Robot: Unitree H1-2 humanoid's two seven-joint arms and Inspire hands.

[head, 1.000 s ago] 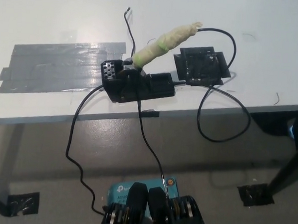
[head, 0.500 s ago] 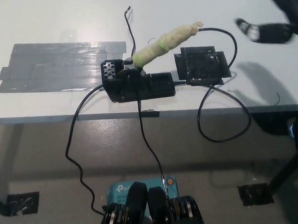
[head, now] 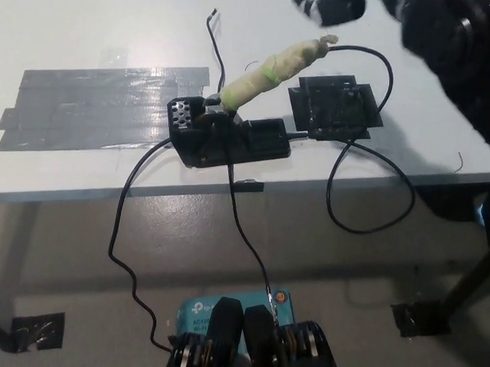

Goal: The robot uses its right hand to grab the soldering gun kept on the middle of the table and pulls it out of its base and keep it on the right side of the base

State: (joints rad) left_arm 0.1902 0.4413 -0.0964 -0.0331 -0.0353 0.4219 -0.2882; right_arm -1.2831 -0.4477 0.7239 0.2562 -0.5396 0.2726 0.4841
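Hovering above soldering gun in base, blurred right robot hand, grip indiscernible, edge-cropped

A: What lies on the white table?
B: A wide patch of grey tape on its left part, and a black tape square right of centre.
A: And below?
B: A grey floor, with a teal box near the bottom edge.

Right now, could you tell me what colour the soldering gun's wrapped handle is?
Pale cream-yellow tape wrap with a greenish band on the soldering gun's handle, head view.
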